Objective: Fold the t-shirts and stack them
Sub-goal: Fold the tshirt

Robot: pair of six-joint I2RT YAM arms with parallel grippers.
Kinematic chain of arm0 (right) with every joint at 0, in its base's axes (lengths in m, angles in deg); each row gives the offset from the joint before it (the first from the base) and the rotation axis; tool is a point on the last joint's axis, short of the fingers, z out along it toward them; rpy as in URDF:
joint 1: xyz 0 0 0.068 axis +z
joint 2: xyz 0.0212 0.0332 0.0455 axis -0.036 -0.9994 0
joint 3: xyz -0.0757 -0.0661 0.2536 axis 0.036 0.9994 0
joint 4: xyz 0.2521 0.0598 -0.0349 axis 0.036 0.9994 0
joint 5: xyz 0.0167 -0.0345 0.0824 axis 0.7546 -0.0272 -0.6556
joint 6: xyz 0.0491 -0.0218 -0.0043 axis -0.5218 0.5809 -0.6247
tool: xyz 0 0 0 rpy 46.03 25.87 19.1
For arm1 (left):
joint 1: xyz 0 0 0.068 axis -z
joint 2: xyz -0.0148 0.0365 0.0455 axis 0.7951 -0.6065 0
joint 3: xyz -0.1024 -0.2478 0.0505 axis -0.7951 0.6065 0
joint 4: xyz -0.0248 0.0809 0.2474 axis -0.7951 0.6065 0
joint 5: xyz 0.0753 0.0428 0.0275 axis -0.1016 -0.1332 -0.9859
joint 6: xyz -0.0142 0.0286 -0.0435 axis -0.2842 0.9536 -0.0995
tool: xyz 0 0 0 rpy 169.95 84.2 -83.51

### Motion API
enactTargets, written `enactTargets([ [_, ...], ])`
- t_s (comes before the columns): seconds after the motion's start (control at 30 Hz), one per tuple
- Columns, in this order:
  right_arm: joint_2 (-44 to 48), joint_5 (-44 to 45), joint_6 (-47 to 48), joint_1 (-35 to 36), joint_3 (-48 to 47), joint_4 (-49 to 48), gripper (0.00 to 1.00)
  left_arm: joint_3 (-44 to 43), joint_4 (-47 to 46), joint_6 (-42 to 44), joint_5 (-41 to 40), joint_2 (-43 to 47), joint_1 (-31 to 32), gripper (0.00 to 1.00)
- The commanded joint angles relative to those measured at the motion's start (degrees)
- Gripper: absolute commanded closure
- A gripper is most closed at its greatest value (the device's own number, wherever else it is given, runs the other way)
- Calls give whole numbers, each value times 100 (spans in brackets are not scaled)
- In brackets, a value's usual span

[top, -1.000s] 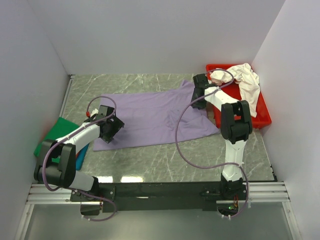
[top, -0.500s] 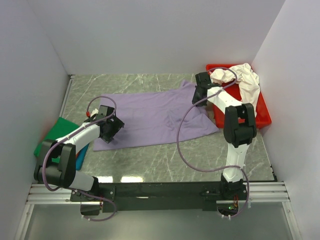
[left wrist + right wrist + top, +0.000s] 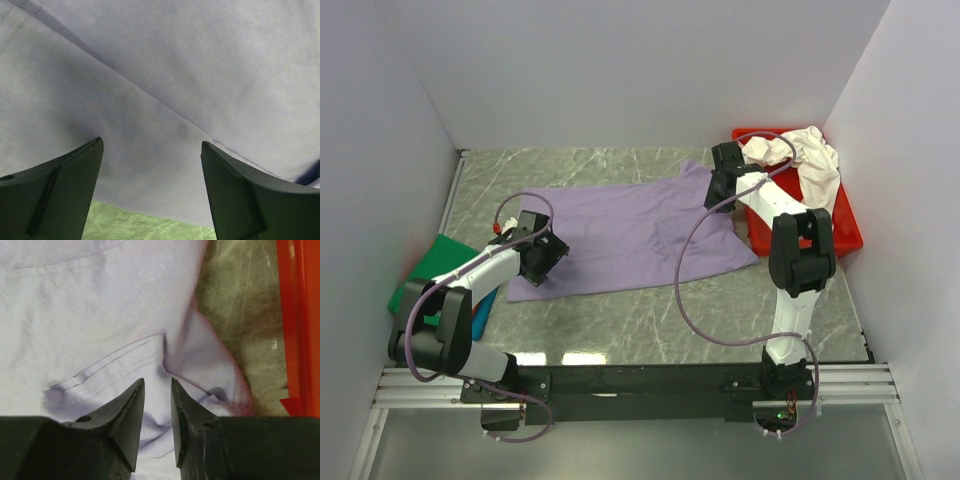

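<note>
A lavender t-shirt [image 3: 630, 230] lies spread flat across the middle of the table. My left gripper [image 3: 548, 250] is open over its near left corner; in the left wrist view [image 3: 150, 142] the jaws stand wide apart above the cloth [image 3: 165, 75]. My right gripper [image 3: 720, 188] is at the shirt's far right sleeve. In the right wrist view [image 3: 157, 381] the jaws are a small gap apart above the lavender cloth [image 3: 100, 300], with nothing between them. A green shirt [image 3: 430, 262] lies folded at the left on a blue one [image 3: 485, 310]. A creamy white shirt [image 3: 810, 160] lies crumpled in the red tray [image 3: 845, 238].
The red tray stands at the far right against the wall, and its rim shows in the right wrist view [image 3: 295, 315]. White walls close in the left, back and right sides. The marble table [image 3: 650, 320] shows in front of the shirt.
My right gripper has shifted slightly towards the back right at the shirt's sleeve. The left arm and the shirt's body have not moved.
</note>
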State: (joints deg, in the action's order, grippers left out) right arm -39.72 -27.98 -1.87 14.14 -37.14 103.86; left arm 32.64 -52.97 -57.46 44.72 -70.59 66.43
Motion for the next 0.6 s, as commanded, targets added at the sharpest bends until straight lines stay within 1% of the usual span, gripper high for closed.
enactTargets([
  [0.0,-39,136,135,-30,-270,80,64,13,-135,-20,-6,-11,39,16],
  [0.17,-311,391,170,-30,-472,159,65,13,-117,-29,-15,-3,39,16],
  [0.3,-373,347,153,-30,-490,81,73,5,-100,-29,-32,15,48,16],
  [0.57,-426,321,161,-30,-534,80,74,13,-100,-46,-32,15,57,16],
])
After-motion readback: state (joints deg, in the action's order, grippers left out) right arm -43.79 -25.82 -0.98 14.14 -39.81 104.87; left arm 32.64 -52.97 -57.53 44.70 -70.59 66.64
